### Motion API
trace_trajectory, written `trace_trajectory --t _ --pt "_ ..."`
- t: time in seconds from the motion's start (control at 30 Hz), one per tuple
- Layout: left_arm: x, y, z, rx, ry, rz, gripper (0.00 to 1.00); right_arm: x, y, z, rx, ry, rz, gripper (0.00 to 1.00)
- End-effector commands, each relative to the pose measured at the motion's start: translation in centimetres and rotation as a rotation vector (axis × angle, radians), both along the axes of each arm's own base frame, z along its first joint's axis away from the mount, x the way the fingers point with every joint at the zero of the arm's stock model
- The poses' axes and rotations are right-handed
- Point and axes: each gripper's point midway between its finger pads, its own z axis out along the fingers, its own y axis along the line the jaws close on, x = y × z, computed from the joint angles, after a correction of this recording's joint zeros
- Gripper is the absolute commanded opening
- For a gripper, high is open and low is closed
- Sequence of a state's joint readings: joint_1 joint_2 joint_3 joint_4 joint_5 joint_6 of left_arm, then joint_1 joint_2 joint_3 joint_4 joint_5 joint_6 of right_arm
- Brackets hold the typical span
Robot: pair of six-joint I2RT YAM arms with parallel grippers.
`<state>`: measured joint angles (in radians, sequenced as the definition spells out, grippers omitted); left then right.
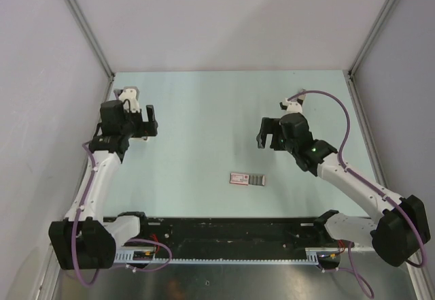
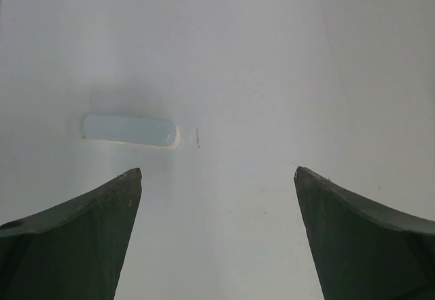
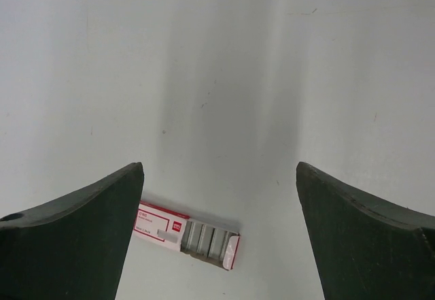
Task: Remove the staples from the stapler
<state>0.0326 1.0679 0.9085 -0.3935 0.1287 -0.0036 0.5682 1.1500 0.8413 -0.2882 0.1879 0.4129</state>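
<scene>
My left gripper [image 2: 217, 171] and right gripper [image 3: 219, 166] both gape wide, empty. The stapler only partly shows; I'd see it better before reaching.

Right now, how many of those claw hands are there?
2. The left gripper hovers over the table's far left; the right gripper over its right half. Both open, empty; none seems hidden.
</scene>
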Motion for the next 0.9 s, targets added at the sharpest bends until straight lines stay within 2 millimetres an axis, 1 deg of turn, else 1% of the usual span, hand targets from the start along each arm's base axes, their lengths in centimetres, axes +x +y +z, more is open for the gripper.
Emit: trace_trajectory --t 0.0,0.17,0.3,0.47,0.53,0.7,0.87 --pt "1.0 1.5 -1.6 0.038 0.03 0.065 0.99 0.6 0.1 1.8 -0.023 -0.05 0.002 0.99" --pt "2.3 2.1 -3.8 0.024 0.098 0.126 0.99 0.1 0.4 1.5 -0.079 -0.057 0.021 0.99" --pt "2.8 2.7 -5.6 -0.022 0.146 0.226 0.99 -0.4 0.6 1.0 -0.126 -0.06 0.031 0.99" --pt "2.6 1.9 -9.0 -0.116 0.243 0.261 1.0 -0.9 1.6 0.5 -0.164 -0.062 0.058 0.99" --pt "2.6 1.6 -10.1 -0.14 0.276 0.264 1.0 -1.1 2.0 0.4 -0.176 -0.067 0.072 0.99" --pt "3.5 2.0 -11.4 -0.153 0.315 0.289 0.99 -1.4 2.8 0.4 -0.191 -0.082 0.107 0.99" --pt "4.3 3.4 -12.1 -0.19 0.337 0.346 0.99 -1.5 3.7 0.8 -0.171 -0.104 0.144 0.99"
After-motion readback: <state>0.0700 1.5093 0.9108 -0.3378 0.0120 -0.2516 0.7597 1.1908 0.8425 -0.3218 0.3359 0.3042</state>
